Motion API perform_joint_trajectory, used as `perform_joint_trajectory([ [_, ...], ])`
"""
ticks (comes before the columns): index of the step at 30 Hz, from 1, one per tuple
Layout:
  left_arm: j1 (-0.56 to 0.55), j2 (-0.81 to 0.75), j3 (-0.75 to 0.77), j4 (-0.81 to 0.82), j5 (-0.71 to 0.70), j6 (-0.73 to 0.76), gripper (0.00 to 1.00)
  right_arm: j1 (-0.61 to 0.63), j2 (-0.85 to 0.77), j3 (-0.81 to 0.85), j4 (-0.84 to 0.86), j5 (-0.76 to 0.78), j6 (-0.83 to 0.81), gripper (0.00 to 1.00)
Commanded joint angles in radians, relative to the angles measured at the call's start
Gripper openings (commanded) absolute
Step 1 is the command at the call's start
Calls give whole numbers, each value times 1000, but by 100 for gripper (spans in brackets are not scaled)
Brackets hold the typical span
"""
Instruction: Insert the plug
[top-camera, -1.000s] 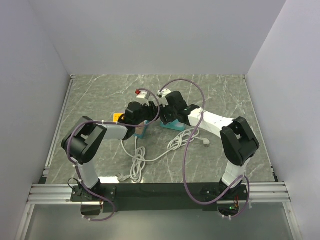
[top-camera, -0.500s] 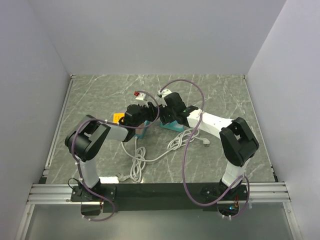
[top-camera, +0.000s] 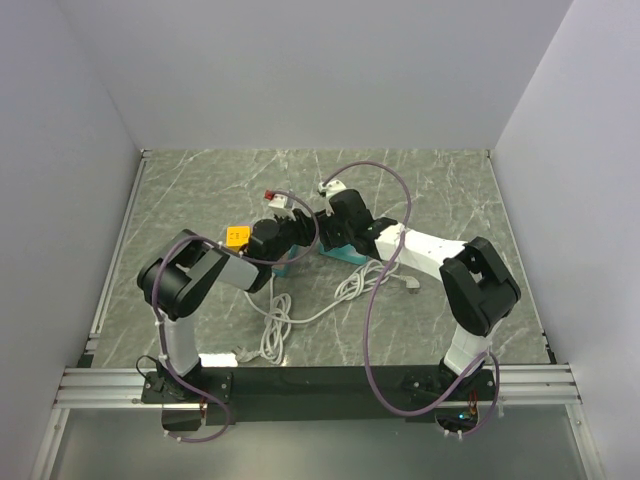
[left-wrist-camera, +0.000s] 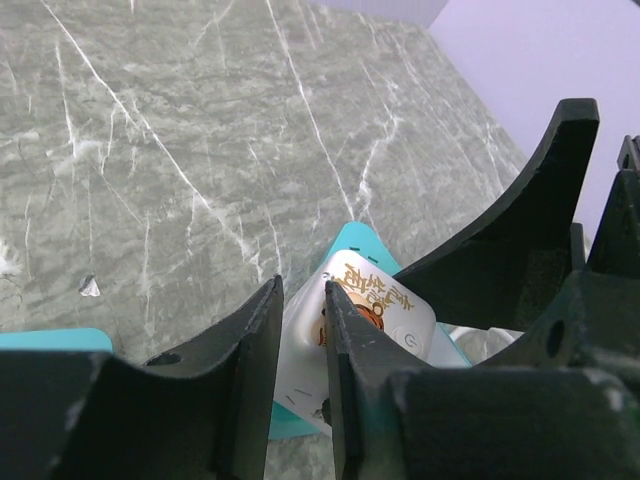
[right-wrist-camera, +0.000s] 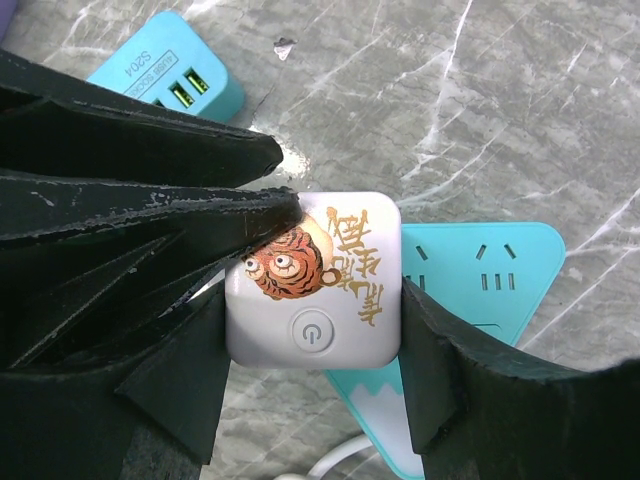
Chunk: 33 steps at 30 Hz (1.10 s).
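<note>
Plug held over the sockets: my right gripper (right-wrist-camera: 312, 315) clamps the plug (right-wrist-camera: 325, 265), a glossy white rounded square printed with a tiger and a power button. Its black wedge fingers press on opposite sides, just above the smooth teal power strip (right-wrist-camera: 500, 270) with its slotted sockets. My left gripper (left-wrist-camera: 301, 298) reaches in low from the strip's far side, scuffed black fingers a narrow slit apart and tips touching the plug's corner. Whether they pinch it, I cannot tell. The plug's prongs are hidden under its body. A second teal block with USB ports (right-wrist-camera: 165, 75) lies near the strip on the grey, white-veined marble table (left-wrist-camera: 150, 150).
</note>
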Motion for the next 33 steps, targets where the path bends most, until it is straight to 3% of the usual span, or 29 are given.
perform_joint_trajectory([
  [1, -93, 94, -58, -153, 90, -13, 29, 77, 174, -111, -183, -201, 133, 0],
  [14, -138, 178, -67, -133, 37, -13, 28, 101, 241, -91, -179, -204, 155, 0],
  [22, -176, 198, -76, -126, 11, -6, 27, 128, 234, -181, -107, -207, 198, 0],
  [29, -182, 120, -78, -183, -21, 13, 29, 132, 197, -207, -90, -197, 205, 0],
  [33, -181, 28, -52, -273, -67, 29, 37, 131, 125, -197, -93, -174, 198, 0],
])
